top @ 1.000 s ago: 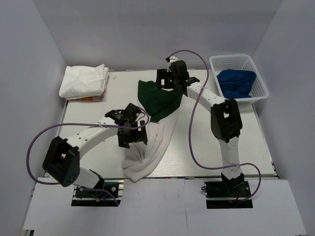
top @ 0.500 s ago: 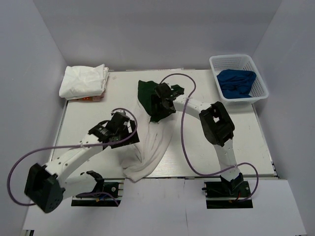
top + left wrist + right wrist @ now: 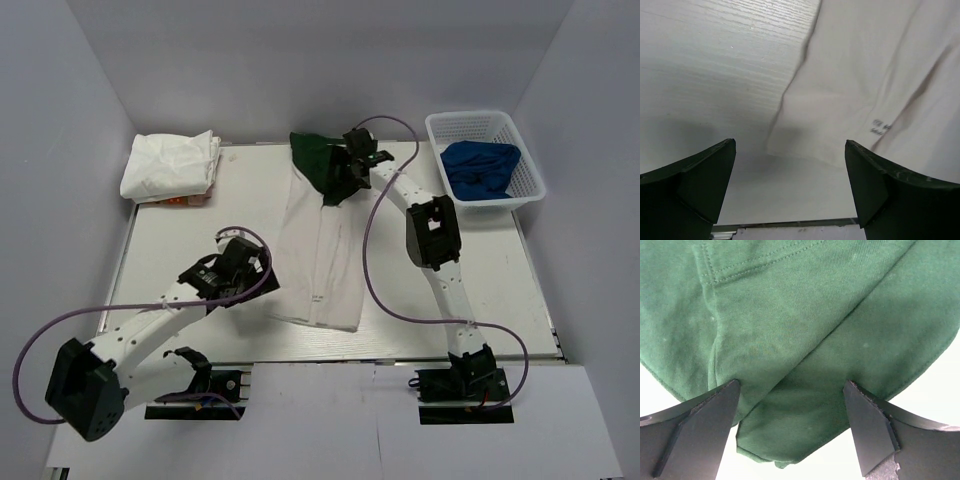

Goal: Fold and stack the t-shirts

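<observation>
T-shirt [image 3: 322,262]: white, spread long and mostly flat on the counter [image 3: 480,290]; its dark green end [image 3: 314,158] lies at the far edge, with small black print [image 3: 881,126] near the hem.
Right hand [image 3: 345,178]: released, fingers spread over the green cloth.
Left hand [image 3: 240,272]: released, empty, just beside the hem's left corner.
Folded bundle [image 3: 170,165]: white, at the far left corner.

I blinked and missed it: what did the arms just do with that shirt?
The right claw pulled the green end of the t-shirt toward the far edge, stretching it flat; the left claw drew back leftward off it. Both are open. The folded white stack and basket stayed put.
</observation>
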Motion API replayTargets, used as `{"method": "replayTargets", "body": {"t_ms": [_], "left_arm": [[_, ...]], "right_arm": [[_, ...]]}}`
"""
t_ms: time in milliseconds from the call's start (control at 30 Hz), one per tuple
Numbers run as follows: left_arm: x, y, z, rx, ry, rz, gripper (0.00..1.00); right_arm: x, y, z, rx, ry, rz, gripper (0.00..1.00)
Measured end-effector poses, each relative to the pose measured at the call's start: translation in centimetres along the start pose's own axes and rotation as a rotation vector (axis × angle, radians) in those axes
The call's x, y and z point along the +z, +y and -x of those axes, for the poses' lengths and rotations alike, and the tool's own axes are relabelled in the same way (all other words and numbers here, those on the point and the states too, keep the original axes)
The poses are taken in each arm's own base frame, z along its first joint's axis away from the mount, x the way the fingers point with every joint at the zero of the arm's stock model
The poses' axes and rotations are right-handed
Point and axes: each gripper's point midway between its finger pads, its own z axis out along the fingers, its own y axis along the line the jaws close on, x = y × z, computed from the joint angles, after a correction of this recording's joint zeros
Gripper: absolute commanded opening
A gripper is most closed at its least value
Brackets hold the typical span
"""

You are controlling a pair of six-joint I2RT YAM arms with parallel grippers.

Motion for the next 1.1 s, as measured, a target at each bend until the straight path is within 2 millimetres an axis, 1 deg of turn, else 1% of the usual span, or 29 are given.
{"method": "replayTargets", "body": {"t_ms": [33,67,100,233,300,333,400,433,467,500,567,600,667,700,733,767,800,833,900,1000,1033,1100], "left_arm": [[0.5,0.0,-0.2,0.004,0.012,0.01,1.0],[1.5,0.1,-0.8,0.012,0.042,0.033,1.0],[1.9,0.3,-1.1,0.017,0.057,0.045,1.0],[3.9,0.4,-2.5,0.046,0.133,0.087,1.0],[4.6,0.2,-3.1,0.062,0.165,0.077,1.0],[4.8,-0.2,-3.2,0.067,0.17,0.062,1.0],[5.2,-1.1,-3.2,0.076,0.173,0.018,0.98],[5.4,-1.5,-3.2,0.078,0.176,0.002,0.96],[5.6,-1.9,-3.2,0.082,0.18,-0.016,0.94],[5.8,-2.3,-3.3,0.086,0.183,-0.032,0.86],[6.3,-2.7,-3.6,0.09,0.198,-0.052,0.74],[6.5,-2.8,-3.9,0.094,0.209,-0.061,0.67],[6.8,-3.1,-4.3,0.1,0.221,-0.081,0.59],[6.9,-3.3,-4.4,0.103,0.227,-0.091,0.51],[7.0,-3.4,-4.5,0.103,0.232,-0.102,0.48],[7.1,-3.6,-4.7,0.105,0.235,-0.116,0.46],[7.2,-3.8,-4.9,0.105,0.239,-0.132,0.43],[7.2,-4.0,-5.0,0.104,0.24,-0.153,0.38],[7.2,-4.5,-5.4,0.102,0.248,-0.195,0.3],[7.0,-4.7,-6.3,0.111,0.283,-0.231,0.2],[7.0,-4.7,-6.5,0.115,0.297,-0.236,0.2],[6.8,-4.6,-6.9,0.119,0.316,-0.235,0.22]], "right_arm": [[0.5,-0.9,1.2,-0.002,-0.021,0.011,0.9],[1.0,-2.2,2.6,-0.011,-0.051,0.023,0.9],[1.1,-3.3,3.6,-0.015,-0.072,0.016,0.9],[1.2,-6.2,6.0,-0.071,-0.12,0.015,0.9],[0.5,-7.0,6.7,-0.127,-0.129,0.026,0.9],[-0.1,-6.9,6.7,-0.153,-0.127,0.042,0.9],[-2.5,-6.0,6.3,-0.202,-0.113,0.083,0.9],[-3.9,-5.2,6.3,-0.221,-0.117,0.105,0.9],[-5.8,-4.2,6.0,-0.239,-0.121,0.132,0.9],[-7.9,-3.2,5.6,-0.246,-0.123,0.158,0.9],[-12.5,-1.3,5.5,-0.26,-0.173,0.215,0.9],[-14.8,-0.5,4.9,-0.256,-0.186,0.235,0.9],[-18.4,0.3,3.9,-0.248,-0.24,0.255,0.9],[-19.9,0.1,2.8,-0.236,-0.243,0.254,0.9],[-20.8,-0.2,2.2,-0.217,-0.261,0.248,0.9],[-21.2,-1.1,0.9,-0.188,-0.268,0.232,0.9],[-21.4,-2.1,-0.5,-0.164,-0.257,0.213,0.9],[-21.2,-3.3,-2.5,-0.133,-0.234,0.188,0.9],[-20.5,-5.6,-6.3,-0.084,-0.161,0.133,0.9],[-19.7,-8.3,-10.8,-0.032,-0.079,0.058,0.9],[-19.8,-8.9,-11.8,-0.016,-0.059,0.036,0.9],[-20.1,-9.5,-12.8,0.003,-0.042,0.003,0.9]]}}
